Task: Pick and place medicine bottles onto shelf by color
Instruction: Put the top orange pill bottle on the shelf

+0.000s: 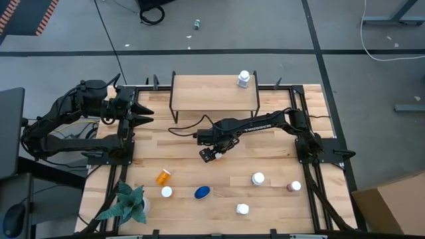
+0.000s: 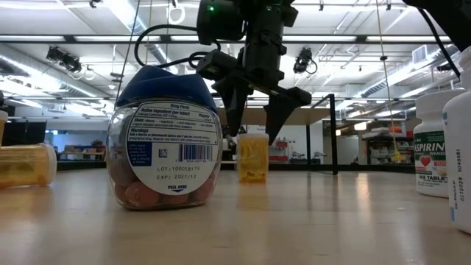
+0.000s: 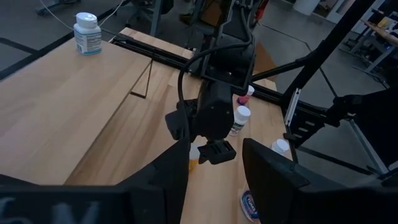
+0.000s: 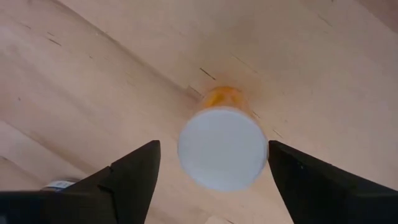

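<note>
Near the worktop's (image 1: 265, 159) front edge lie a blue-lidded bottle (image 1: 202, 192), a tipped orange bottle (image 1: 163, 176) and several white-capped bottles (image 1: 257, 178); mid-worktop the right pincer (image 1: 212, 154) hangs released, fingers spread over an upright orange white-capped bottle (image 4: 222, 146); farther, the shelf (image 1: 214, 93) carries one white bottle (image 1: 244, 79) at its right end; far left, the left pincer (image 1: 143, 113) waits, released.

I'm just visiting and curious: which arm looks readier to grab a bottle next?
The right. Its open gripper hangs directly over an upright orange bottle, fingers either side. The left gripper waits by the table's left edge.
</note>
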`<state>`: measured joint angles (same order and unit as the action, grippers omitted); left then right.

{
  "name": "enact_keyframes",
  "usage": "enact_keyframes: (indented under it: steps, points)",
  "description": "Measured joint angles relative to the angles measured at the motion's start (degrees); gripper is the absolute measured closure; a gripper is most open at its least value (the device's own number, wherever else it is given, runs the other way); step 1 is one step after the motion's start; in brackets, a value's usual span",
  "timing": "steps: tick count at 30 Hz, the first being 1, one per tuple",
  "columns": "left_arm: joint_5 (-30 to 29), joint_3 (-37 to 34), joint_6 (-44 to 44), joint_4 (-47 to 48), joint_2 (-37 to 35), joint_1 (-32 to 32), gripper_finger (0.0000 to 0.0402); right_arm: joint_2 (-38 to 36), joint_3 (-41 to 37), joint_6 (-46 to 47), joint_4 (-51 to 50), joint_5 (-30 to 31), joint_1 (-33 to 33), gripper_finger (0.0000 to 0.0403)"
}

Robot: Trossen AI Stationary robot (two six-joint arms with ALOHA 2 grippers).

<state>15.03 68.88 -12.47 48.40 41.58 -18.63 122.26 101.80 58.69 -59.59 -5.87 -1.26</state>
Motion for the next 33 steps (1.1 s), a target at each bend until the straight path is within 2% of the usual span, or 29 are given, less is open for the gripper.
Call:
enact_keyframes:
  steps: [8, 16, 33]
  points:
    - [0.0, 0.0, 0.0, 0.0, 0.0, 0.0, 0.0253, 0.0, -0.5, 0.2, 0.1, 0.9, 0.4, 0.0121]
    - [0.0, 0.0, -0.5, 0.0, 0.0, 0.0, 0.0249, 0.0, -5.2, 0.4, 1.1, -3.8, 0.4, 0.0133]
    - [0.0, 0.0, -1.6, 0.0, 0.0, 0.0, 0.0255, 0.0, -5.2, 0.1, 3.1, -1.5, 0.5, 0.0132]
